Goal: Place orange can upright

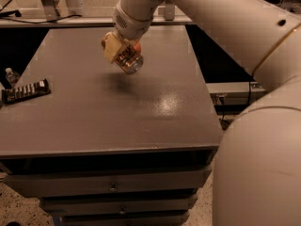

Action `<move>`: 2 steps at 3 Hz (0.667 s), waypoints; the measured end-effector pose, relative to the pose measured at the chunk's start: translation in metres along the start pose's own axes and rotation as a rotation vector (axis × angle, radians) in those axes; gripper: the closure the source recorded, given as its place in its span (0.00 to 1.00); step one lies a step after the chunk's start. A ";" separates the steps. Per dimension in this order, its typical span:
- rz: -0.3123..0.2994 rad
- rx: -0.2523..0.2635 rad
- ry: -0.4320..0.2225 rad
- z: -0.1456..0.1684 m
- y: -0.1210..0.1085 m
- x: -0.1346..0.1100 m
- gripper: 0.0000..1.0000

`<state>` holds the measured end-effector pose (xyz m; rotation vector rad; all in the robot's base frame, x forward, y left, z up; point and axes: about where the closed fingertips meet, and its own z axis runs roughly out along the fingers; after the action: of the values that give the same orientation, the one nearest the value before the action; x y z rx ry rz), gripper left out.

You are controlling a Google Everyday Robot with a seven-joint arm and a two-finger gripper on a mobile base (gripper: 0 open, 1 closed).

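Note:
The orange can (127, 59) is orange-gold with dark lettering and a silver end facing down-right. My gripper (120, 53) is shut on it and holds it tilted in the air above the far middle of the grey table (155, 117). A cream finger (110, 48) shows on the can's left side. The can's shadow lies on the tabletop just below. A sliver of the red-orange apple (138, 46) shows behind the gripper; the rest is hidden.
A dark snack bar wrapper (26, 91) lies at the table's left edge. A small water bottle (11, 75) stands off the table to the left. Drawers (113, 187) sit under the tabletop. My arm fills the right side.

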<state>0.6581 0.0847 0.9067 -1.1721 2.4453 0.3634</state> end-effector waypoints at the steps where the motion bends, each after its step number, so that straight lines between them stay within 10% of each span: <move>1: 0.044 -0.014 -0.137 -0.017 -0.008 -0.011 1.00; 2: 0.114 -0.051 -0.295 -0.031 -0.005 -0.022 1.00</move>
<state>0.6670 0.0840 0.9438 -0.9271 2.2594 0.5912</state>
